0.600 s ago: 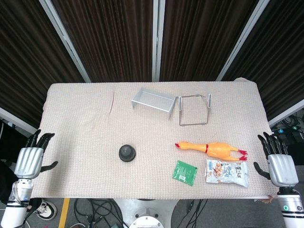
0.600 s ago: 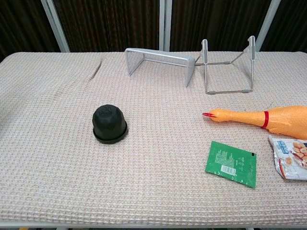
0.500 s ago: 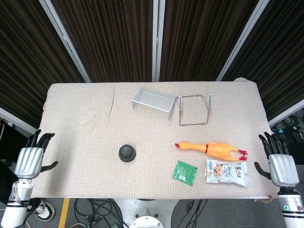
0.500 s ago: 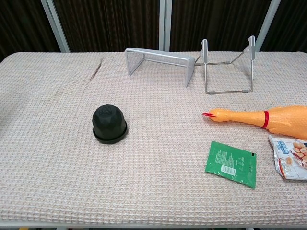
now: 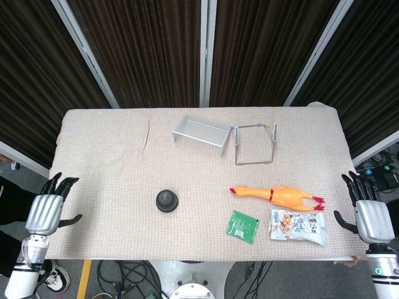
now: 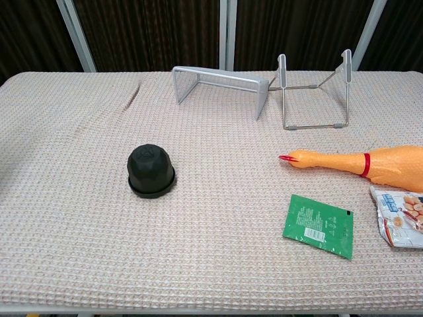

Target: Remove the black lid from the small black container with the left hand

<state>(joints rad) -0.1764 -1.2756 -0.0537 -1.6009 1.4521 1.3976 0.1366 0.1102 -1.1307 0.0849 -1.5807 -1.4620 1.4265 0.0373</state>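
The small black container (image 5: pixel 166 200) (image 6: pixel 151 172) stands on the cloth-covered table (image 5: pixel 112 149), left of centre, with its domed black lid (image 6: pixel 150 160) on top. My left hand (image 5: pixel 45 212) hovers off the table's left front corner, fingers spread and holding nothing, far from the container. My right hand (image 5: pixel 371 215) hangs off the right front edge, fingers also spread and empty. Neither hand shows in the chest view.
A silver wire shelf (image 5: pixel 201 133) (image 6: pixel 221 86) and a wire stand (image 5: pixel 254 144) (image 6: pixel 313 92) sit at the back. A rubber chicken (image 5: pixel 280 195) (image 6: pixel 360 162), a green packet (image 5: pixel 242 225) (image 6: pixel 318 224) and a snack bag (image 5: pixel 298 225) (image 6: pixel 398 215) lie at the right front.
My left hand has shifted slightly right and down toward the table corner. The right hand has drifted a little to the right. The objects have not moved.
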